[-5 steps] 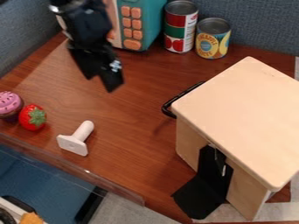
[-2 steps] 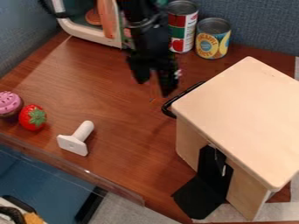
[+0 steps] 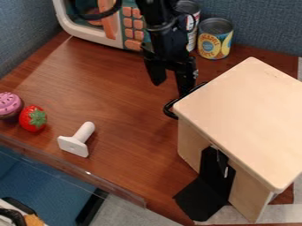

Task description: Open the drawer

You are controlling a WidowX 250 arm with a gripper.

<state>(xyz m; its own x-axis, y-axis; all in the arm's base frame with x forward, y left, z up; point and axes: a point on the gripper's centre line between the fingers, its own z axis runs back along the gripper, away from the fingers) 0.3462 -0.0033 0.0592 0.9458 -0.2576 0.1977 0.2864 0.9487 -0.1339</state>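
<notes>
Brown wood surface [image 3: 118, 110], blue-grey fabric wall [image 3: 265, 26] behind. Drawer box [image 3: 242, 114] sits right; its black handle [image 3: 168, 108] faces far left, long axis slanting near-left to far-right. Tool [image 3: 171, 84] open, its tip at handle, can't tell if touching. Count: two cans [image 3: 215, 39], one toy microwave [image 3: 70, 24], one cupcake [image 3: 9, 106], one strawberry [image 3: 29, 118], one white peg [image 3: 75, 141].

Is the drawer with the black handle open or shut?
It looks shut. Only the black handle pokes out past the top of the wooden cabinet on that side, with no drawer box sticking out.
</notes>
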